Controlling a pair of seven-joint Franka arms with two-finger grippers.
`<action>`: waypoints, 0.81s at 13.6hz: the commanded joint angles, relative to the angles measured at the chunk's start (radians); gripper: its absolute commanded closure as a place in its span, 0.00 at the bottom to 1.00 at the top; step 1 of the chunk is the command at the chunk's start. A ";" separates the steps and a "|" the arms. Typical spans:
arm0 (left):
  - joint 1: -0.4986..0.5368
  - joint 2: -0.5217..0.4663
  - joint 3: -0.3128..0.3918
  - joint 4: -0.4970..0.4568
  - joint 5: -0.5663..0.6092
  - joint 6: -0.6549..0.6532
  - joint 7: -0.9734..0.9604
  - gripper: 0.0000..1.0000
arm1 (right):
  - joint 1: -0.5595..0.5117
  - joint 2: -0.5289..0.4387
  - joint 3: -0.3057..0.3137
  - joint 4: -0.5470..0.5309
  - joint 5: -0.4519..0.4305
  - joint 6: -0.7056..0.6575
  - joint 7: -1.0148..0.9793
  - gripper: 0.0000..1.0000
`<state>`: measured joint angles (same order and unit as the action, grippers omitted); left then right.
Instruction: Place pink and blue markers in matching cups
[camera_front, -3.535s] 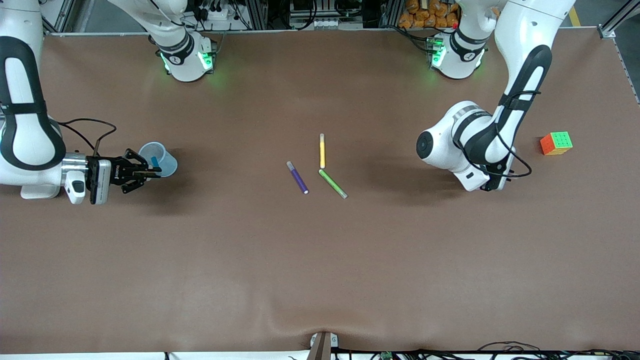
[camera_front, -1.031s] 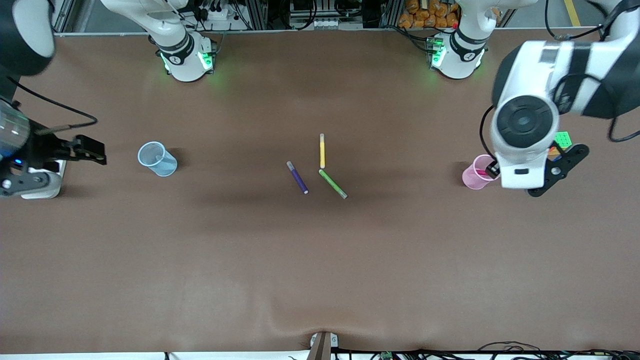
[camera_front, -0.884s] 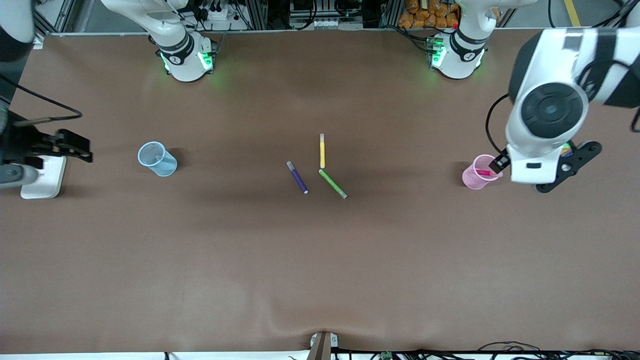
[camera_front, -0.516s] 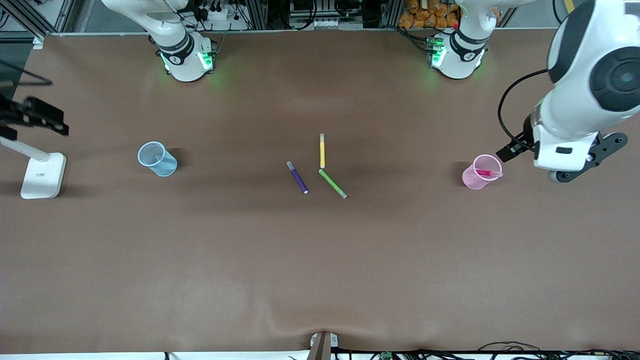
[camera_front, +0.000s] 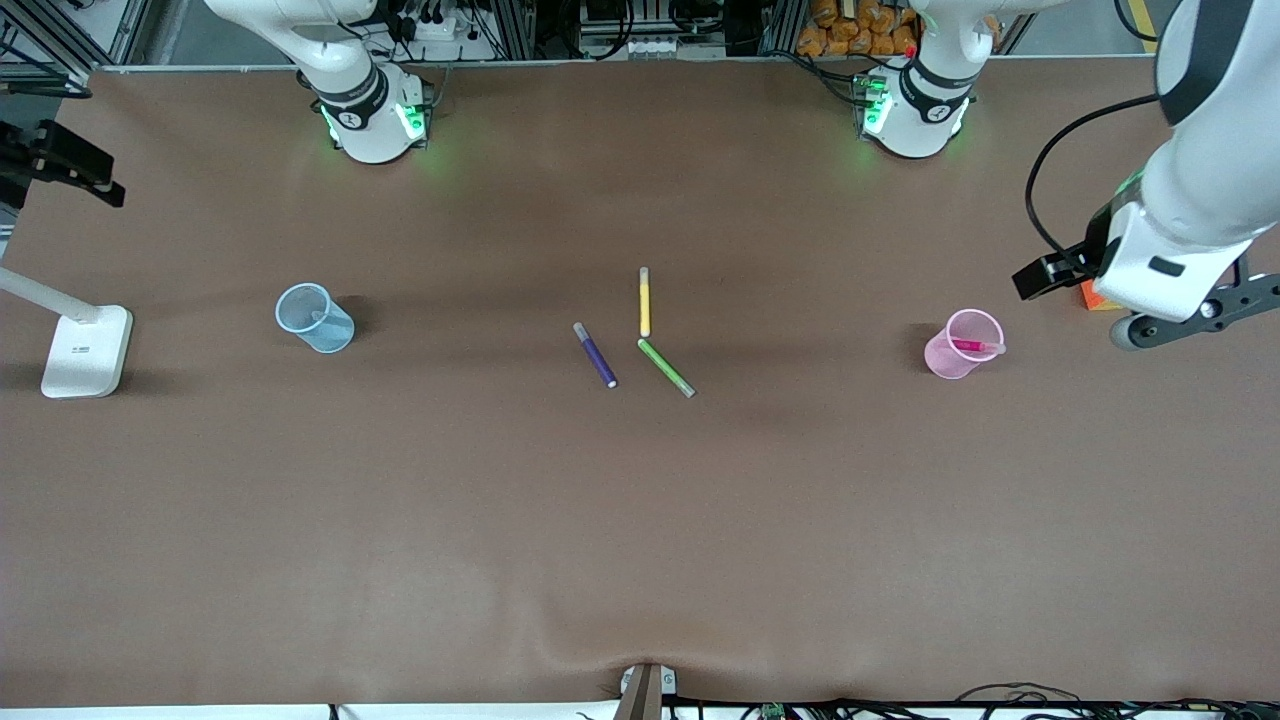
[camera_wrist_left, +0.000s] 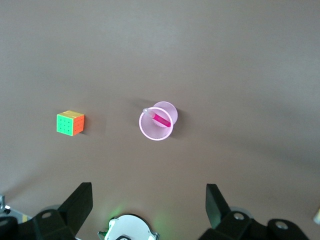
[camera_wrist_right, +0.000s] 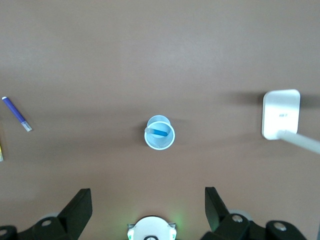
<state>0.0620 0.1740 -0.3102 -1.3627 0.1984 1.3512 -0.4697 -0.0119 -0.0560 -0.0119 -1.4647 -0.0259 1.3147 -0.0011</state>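
Note:
The pale pink cup (camera_front: 962, 345) stands toward the left arm's end of the table with the pink marker (camera_front: 975, 346) leaning inside it. Both show in the left wrist view, cup (camera_wrist_left: 156, 131) and marker (camera_wrist_left: 161, 119). The pale blue cup (camera_front: 315, 318) stands toward the right arm's end and holds the blue marker (camera_wrist_right: 159, 132); the cup also shows in the right wrist view (camera_wrist_right: 160, 139). My left gripper (camera_front: 1140, 285) (camera_wrist_left: 147, 210) is open and empty, high beside the pink cup. My right gripper (camera_front: 60, 165) (camera_wrist_right: 147, 210) is open and empty, high at the table's end.
A purple pen (camera_front: 595, 355), a yellow pen (camera_front: 645, 300) and a green pen (camera_front: 665, 367) lie at mid-table. A colour cube (camera_wrist_left: 70, 123) sits beside the pink cup, mostly under my left hand in the front view. A white stand base (camera_front: 87, 350) sits near the blue cup.
Both grippers have let go of the markers, risen and drawn away from the cups toward the table's ends. The pink cup has come into view. The markers stay in the cups.

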 joint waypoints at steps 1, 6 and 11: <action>0.064 -0.060 -0.004 -0.009 -0.075 0.011 0.116 0.00 | -0.019 -0.041 0.012 -0.055 0.023 0.021 0.098 0.00; 0.171 -0.139 0.005 -0.051 -0.151 0.016 0.382 0.00 | -0.034 -0.031 0.009 -0.048 0.037 0.028 0.105 0.00; -0.022 -0.263 0.226 -0.247 -0.158 0.133 0.437 0.00 | -0.026 -0.028 0.013 -0.045 0.034 0.057 0.073 0.00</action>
<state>0.0846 0.0018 -0.1339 -1.4801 0.0565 1.4092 -0.0567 -0.0255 -0.0652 -0.0065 -1.4879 -0.0131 1.3523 0.0847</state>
